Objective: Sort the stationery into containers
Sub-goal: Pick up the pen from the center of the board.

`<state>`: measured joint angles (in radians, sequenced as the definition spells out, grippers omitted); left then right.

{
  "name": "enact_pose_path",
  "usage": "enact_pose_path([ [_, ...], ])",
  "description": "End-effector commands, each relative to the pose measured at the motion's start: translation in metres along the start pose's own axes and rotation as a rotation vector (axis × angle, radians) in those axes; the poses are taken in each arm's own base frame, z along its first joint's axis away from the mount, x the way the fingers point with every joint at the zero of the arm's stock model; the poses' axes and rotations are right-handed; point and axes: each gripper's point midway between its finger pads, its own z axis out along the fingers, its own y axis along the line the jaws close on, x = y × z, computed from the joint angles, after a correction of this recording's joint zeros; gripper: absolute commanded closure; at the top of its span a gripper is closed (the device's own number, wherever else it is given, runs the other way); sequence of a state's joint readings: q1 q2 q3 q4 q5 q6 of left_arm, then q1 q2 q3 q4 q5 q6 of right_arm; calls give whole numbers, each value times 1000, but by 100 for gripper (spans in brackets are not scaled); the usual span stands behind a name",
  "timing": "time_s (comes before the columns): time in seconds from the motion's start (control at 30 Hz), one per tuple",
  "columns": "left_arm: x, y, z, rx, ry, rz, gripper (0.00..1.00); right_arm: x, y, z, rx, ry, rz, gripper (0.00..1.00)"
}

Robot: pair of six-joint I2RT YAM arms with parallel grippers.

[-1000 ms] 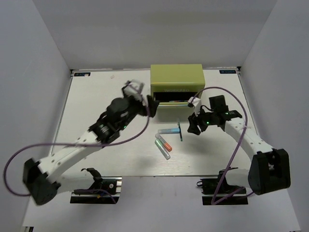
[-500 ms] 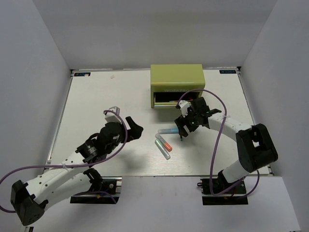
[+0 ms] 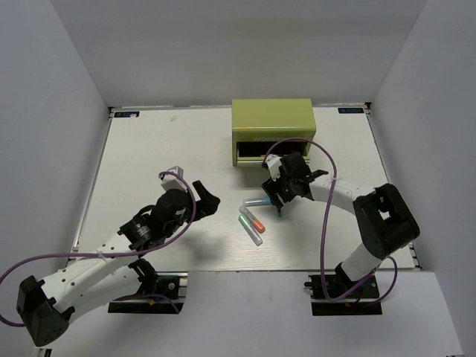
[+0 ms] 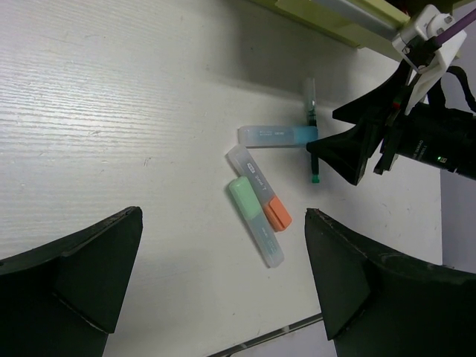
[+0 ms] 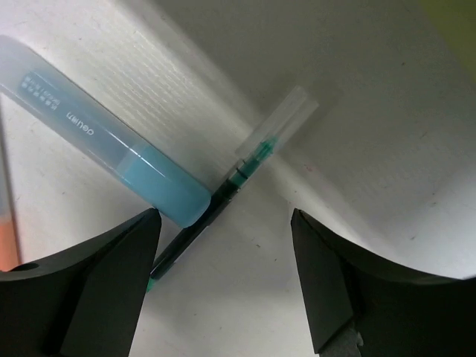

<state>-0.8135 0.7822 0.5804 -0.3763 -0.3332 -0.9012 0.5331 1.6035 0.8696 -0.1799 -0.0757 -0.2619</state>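
Right gripper [image 3: 277, 192]: spread, straddling green pen [image 5: 238, 178], right of desk centre. Both wrist views show the pen against the light blue highlighter [image 5: 111, 141]. The left wrist view adds the orange highlighter [image 4: 260, 192] and green highlighter [image 4: 251, 214], touching. Left gripper [image 3: 206, 195]: released. Yellow-green chest [image 3: 271, 119]: far edge.

Part of the light blue highlighter [image 5: 89, 134] cut off by the right wrist view's edge, orange highlighter [image 5: 6, 242] a sliver there, yellow-green chest [image 4: 320, 22] cropped in left wrist view, its lettering [image 3: 260, 138] partly readable overhead
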Motion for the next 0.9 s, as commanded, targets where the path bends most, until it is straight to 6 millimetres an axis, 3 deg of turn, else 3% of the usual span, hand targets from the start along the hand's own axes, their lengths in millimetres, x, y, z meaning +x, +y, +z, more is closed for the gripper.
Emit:
enact_pose_path([
  [0.0, 2, 6, 1, -27, 3, 1, 0, -3, -10, 2, 69, -7, -11, 25],
  [0.17, 1, 4, 1, -20, -3, -11, 0, 12, -2, 1, 43, 15, -11, 37],
  [0.4, 9, 5, 7, -22, 23, -5, 0, 32, 35, -6, -158, 51, 2, 52],
  [0.7, 4, -4, 6, 5, 13, -15, 0, 42, 37, -13, -156, 67, 8, 54],
  [0.87, 4, -7, 6, 17, 15, -18, 0, 50, 35, -12, -134, 91, 5, 69],
])
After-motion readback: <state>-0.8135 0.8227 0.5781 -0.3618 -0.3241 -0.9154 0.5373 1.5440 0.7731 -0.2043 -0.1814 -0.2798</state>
